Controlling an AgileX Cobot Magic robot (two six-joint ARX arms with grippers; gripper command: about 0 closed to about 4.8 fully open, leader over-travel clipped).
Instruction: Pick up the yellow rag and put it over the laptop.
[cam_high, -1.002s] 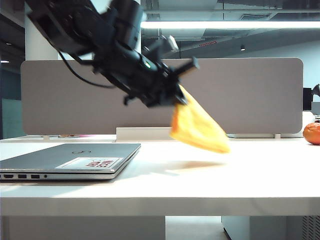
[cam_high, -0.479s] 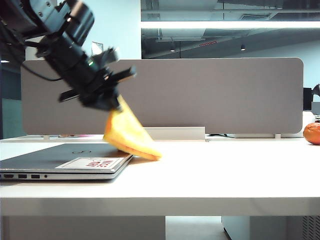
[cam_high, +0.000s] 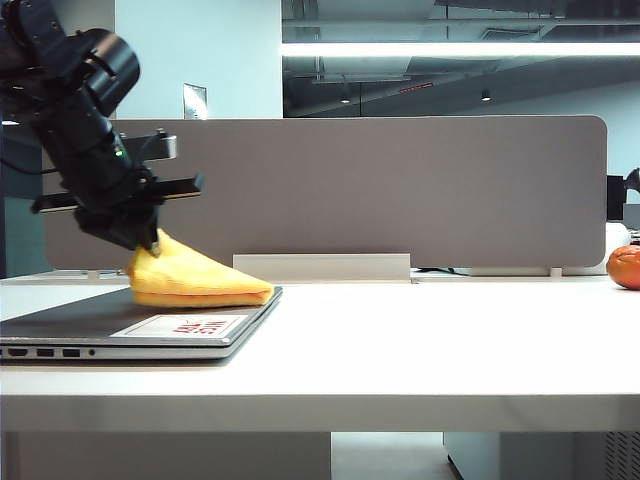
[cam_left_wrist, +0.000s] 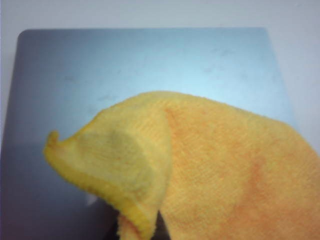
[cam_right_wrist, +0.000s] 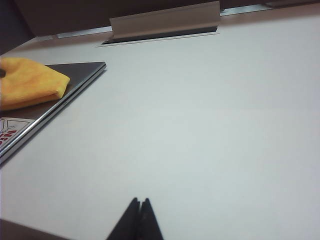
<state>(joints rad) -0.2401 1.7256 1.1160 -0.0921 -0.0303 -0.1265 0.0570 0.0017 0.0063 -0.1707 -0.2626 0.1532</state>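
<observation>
The yellow rag lies folded on the lid of the grey laptop at the table's left, covering the lid's rear part. My left gripper is shut on the rag's raised upper corner, just above the lid. In the left wrist view the yellow rag hides the fingertips and spreads over the laptop. My right gripper hangs shut and empty over bare table, well away from the yellow rag and the laptop. It does not show in the exterior view.
A round orange fruit sits at the table's far right edge. A grey partition runs along the back, with a white raised cable flap in front of it. The white table stretches to the laptop's right.
My left arm has swung left and down with the rag, from mid-air over the table's middle to the laptop. The rag now rests on the lid instead of hanging. The right gripper has kept still.
</observation>
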